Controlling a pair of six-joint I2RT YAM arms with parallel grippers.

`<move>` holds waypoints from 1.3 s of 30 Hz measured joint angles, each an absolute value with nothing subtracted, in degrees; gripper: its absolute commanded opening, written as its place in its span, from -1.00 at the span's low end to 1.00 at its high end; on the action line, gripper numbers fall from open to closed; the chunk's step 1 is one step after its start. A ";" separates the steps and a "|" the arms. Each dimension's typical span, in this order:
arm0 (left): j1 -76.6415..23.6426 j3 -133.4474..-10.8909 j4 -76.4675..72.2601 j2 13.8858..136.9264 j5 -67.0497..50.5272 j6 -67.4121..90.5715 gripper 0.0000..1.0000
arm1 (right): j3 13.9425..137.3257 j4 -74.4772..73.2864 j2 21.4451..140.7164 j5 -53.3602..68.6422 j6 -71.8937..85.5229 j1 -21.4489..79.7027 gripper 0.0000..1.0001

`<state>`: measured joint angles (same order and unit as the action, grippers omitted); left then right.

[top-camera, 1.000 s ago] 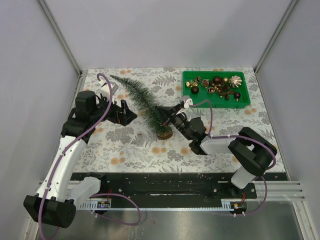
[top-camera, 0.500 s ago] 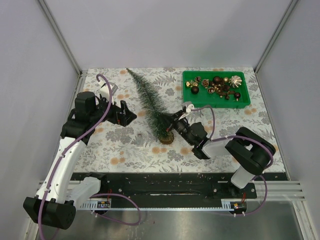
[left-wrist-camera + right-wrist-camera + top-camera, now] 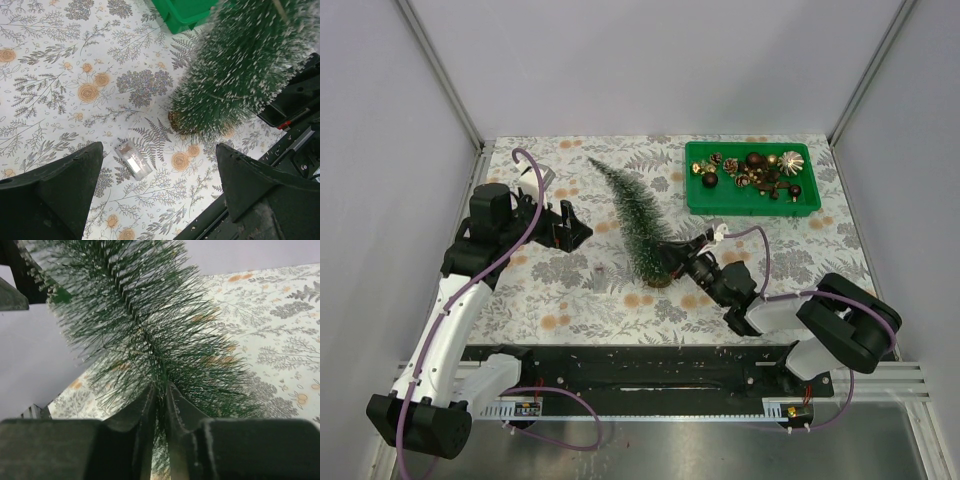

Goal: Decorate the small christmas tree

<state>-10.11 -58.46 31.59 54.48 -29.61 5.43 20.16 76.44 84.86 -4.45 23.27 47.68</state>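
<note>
My right tool (image 3: 161,392) is nipped in close on the tree (image 3: 145,325), low on the wire trunk (image 3: 161,372), with bristles right in its face. The wood base (image 3: 658,277) just ahead sits on the counter (image 3: 570,300). I reckon it's light and tippy. The bristles squash and slip, so the stiff trunk near the base is the spot to hold. My left tool (image 3: 157,155) gapes wide and holds nothing, with the tree a bit ahead of it.

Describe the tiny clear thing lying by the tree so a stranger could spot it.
On the floral tablecloth, find the small christmas tree near the middle. Just left of its wooden base lies a tiny clear block, alone on the cloth. Unlike the dark ornaments in the green tray, it is colourless and glassy.
</note>
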 measured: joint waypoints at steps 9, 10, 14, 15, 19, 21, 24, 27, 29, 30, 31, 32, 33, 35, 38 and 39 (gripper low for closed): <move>-10.11 -58.46 31.59 54.48 -29.58 5.43 0.98 | 17.34 76.27 84.01 -4.62 23.73 47.68 -0.33; -10.11 -58.46 31.59 54.48 -29.58 5.43 0.98 | 17.34 76.27 84.01 -4.73 23.81 47.68 -0.32; -10.11 -58.46 31.62 54.48 -29.56 5.43 0.98 | 17.32 76.27 84.01 -4.95 23.88 47.68 -0.28; -10.11 -58.46 31.62 54.48 -29.56 5.43 0.98 | 17.30 76.25 84.01 -4.93 23.88 47.68 -0.23; -10.11 -58.46 31.64 54.48 -29.54 5.43 0.98 | 16.56 76.27 83.77 -4.75 24.29 47.68 0.26; -10.11 -58.46 31.66 54.48 -29.52 5.39 0.98 | 15.75 76.27 83.40 -3.90 24.88 47.72 0.41; -10.11 -58.46 31.88 54.46 -29.26 5.06 0.98 | 13.89 76.20 82.19 -3.20 25.54 47.79 0.44; -10.11 -58.46 32.08 54.46 -28.97 4.78 0.98 | 11.90 75.57 79.59 -2.46 25.98 47.79 0.45; -10.11 -58.46 32.08 54.46 -28.84 4.73 0.98 | 11.46 75.37 77.89 -2.28 26.02 47.79 0.46; -10.11 -58.46 32.08 54.46 -28.77 4.71 0.98 | 11.33 75.35 76.79 -2.26 26.02 47.79 0.47; -10.11 -58.46 32.08 54.46 -28.71 4.69 0.98 | 11.20 75.37 75.94 -2.24 26.02 47.79 0.48; -10.11 -58.46 32.08 54.46 -28.67 4.60 0.98 | 11.00 75.37 74.87 -2.09 26.02 47.79 0.50; -10.11 -58.46 32.10 54.43 -28.64 4.56 0.98 | 10.72 75.35 73.71 -2.02 26.00 47.79 0.53; -10.11 -58.46 32.12 54.35 -28.49 4.51 0.98 | 9.82 75.16 70.78 -1.85 26.00 47.79 0.58; -10.11 -58.46 32.25 54.04 -28.25 4.47 0.98 | 8.88 71.00 63.40 -1.80 25.89 47.81 0.61; -10.11 -58.46 32.36 53.93 -28.16 4.45 0.98 | 8.88 67.88 59.53 -1.76 25.80 47.81 0.63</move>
<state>-10.11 -58.46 32.36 53.93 -28.16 4.45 8.88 67.88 59.53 -1.76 25.80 47.81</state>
